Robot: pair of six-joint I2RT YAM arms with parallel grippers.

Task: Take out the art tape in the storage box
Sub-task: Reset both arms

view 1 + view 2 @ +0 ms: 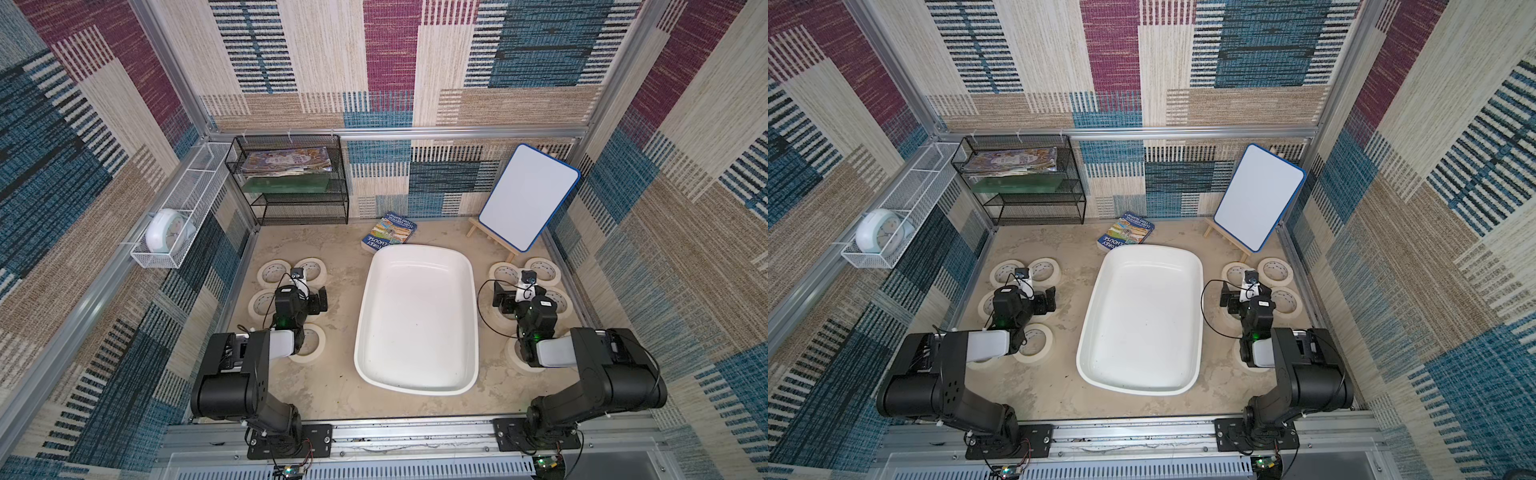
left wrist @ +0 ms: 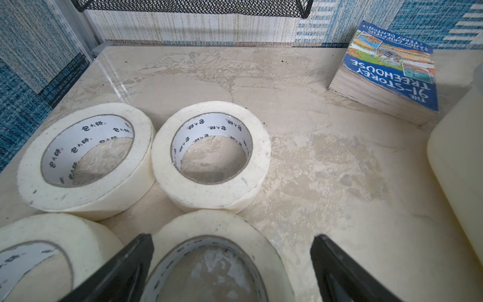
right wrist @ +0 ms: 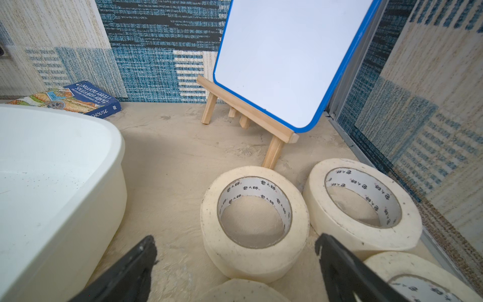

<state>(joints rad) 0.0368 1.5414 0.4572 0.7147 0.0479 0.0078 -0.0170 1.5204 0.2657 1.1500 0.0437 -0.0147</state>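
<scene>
While the storage box (image 1: pixel 415 324) is sitting empty mid-frame, art tape (image 2: pixel 209 194) is lying flat either side. Above it the left gripper (image 2: pixel 231 239) and right gripper (image 3: pixel 236 238) are gaping wide, holding nothing.

At least eleven rolls of art tape (image 1: pixel 311 269) are lying on the tabletop. Six are sitting left of the single storage box (image 1: pixel 415 324), one of them mostly hidden under the arm, and at least five are sitting right of it, the nearer ones partly covered. One paperback book (image 1: pixel 388 235) is lying at the box's far rim. At far right one whiteboard (image 1: pixel 528 195) is leaning on one wooden easel (image 3: pixel 251 112), while at far left one black wire-mesh rack (image 1: pixel 301 198) is standing and one white wire basket (image 1: pixel 199 195) is holding one alarm clock (image 1: pixel 166 230).
</scene>
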